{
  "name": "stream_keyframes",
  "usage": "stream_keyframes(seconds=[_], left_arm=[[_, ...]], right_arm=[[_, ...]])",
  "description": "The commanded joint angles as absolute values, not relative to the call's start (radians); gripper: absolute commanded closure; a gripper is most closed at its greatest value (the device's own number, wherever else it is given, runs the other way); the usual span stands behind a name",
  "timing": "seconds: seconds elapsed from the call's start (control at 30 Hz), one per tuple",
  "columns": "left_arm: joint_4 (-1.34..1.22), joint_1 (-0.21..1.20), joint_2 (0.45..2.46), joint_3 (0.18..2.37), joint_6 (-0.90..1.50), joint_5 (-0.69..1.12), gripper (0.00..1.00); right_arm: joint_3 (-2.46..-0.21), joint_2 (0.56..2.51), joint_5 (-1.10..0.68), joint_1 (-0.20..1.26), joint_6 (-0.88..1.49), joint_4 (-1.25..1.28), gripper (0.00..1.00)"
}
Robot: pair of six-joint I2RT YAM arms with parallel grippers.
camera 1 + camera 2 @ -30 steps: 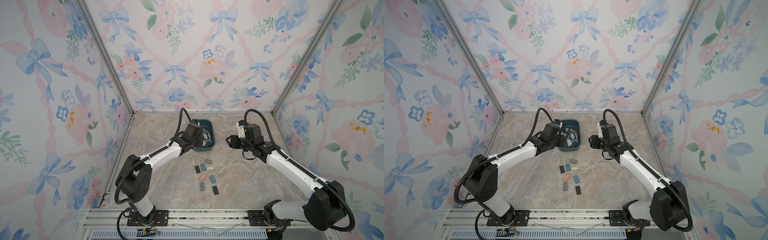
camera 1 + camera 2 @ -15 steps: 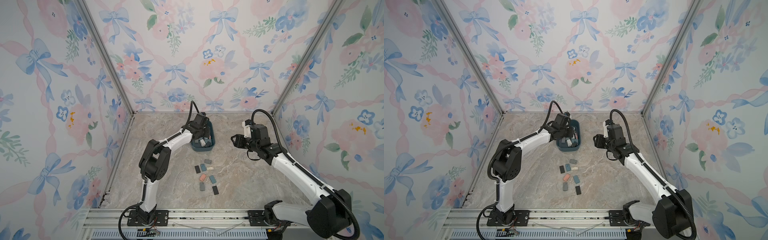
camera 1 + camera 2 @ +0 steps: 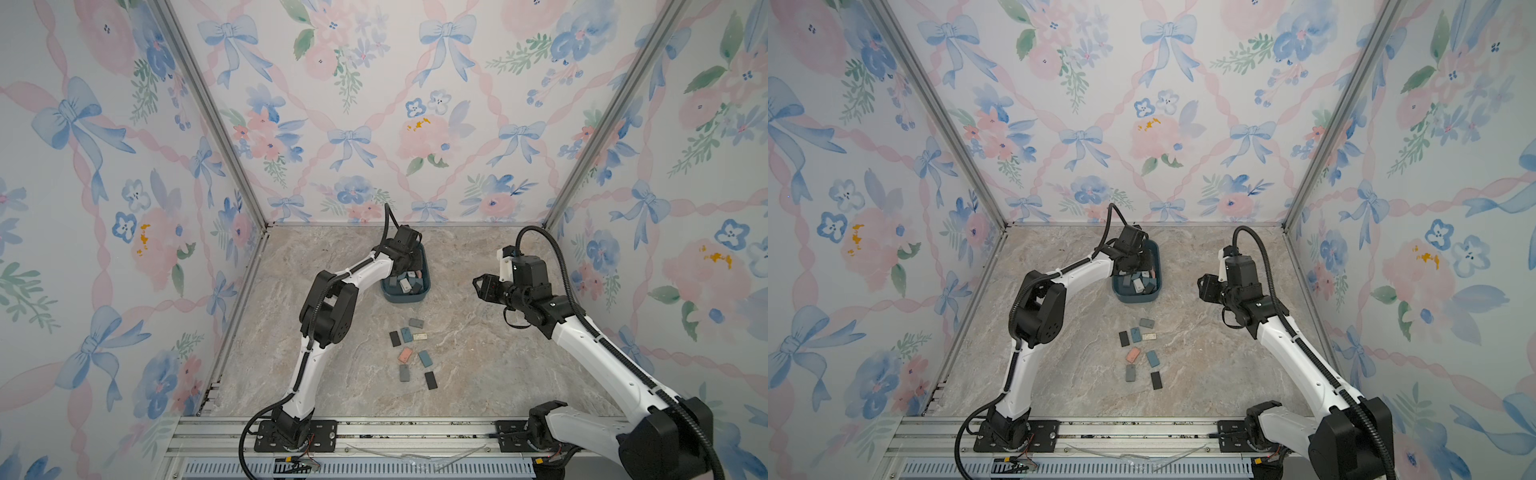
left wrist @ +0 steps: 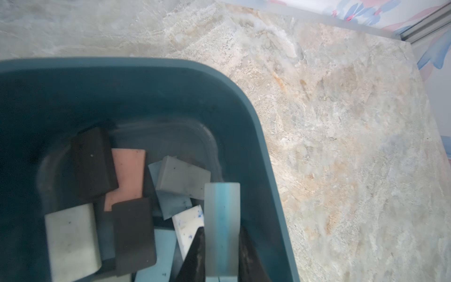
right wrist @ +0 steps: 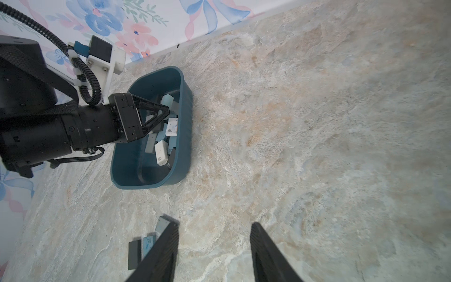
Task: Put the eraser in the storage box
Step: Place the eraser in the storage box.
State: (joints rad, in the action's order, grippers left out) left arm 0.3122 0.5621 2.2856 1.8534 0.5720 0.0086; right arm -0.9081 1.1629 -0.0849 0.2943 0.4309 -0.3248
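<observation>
Left wrist view: left pincer (image 4: 220, 230) was clenched on a pale blue eraser (image 4: 222, 205), held on end over the inside of the storage box (image 4: 258, 136), near a rounded corner. Couldn't tell if it touched the pile (image 4: 127, 175) underneath.

Read it as the drop step, release not yet done. Next move likely needed only the jaws parting, then a lift clear of the rim.

- Held eraser: matte, slightly translucent rubbery slab, square edges.
- Pile in the box: flat slabs in black, grey, white, salmon and pale blue, overlapped and tilted. One white slab had blue smudges.
- Box: smooth dark teal plastic, low walls, rounded corners.
- In both top views, several loose erasers (image 3: 405, 354) lay flat on the marbled, stone-look tabletop (image 3: 478, 365), short of the box and not touching it.

Right pincer (image 5: 214, 227) was released, nothing between its jaws, hovering over bare tabletop beside the box.
</observation>
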Motion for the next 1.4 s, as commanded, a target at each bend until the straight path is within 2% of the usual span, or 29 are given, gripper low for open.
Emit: stream_keyframes(seconds=[0.0, 0.73, 1.37], left_arm=[[0.323, 0.554, 2.321, 1.911, 0.612, 0.011, 0.86], [0.326, 0.535, 2.455, 2.038, 0.764, 0.040, 0.86], [0.325, 0.526, 2.480, 2.062, 0.793, 0.064, 0.75]], right_arm=[[-0.887, 1.143, -0.084, 0.276, 0.441, -0.335, 0.49], [-0.853, 1.101, -0.117, 0.204, 0.437, -0.344, 0.49], [-0.852, 1.100, -0.130, 0.192, 0.435, -0.341, 0.49]])
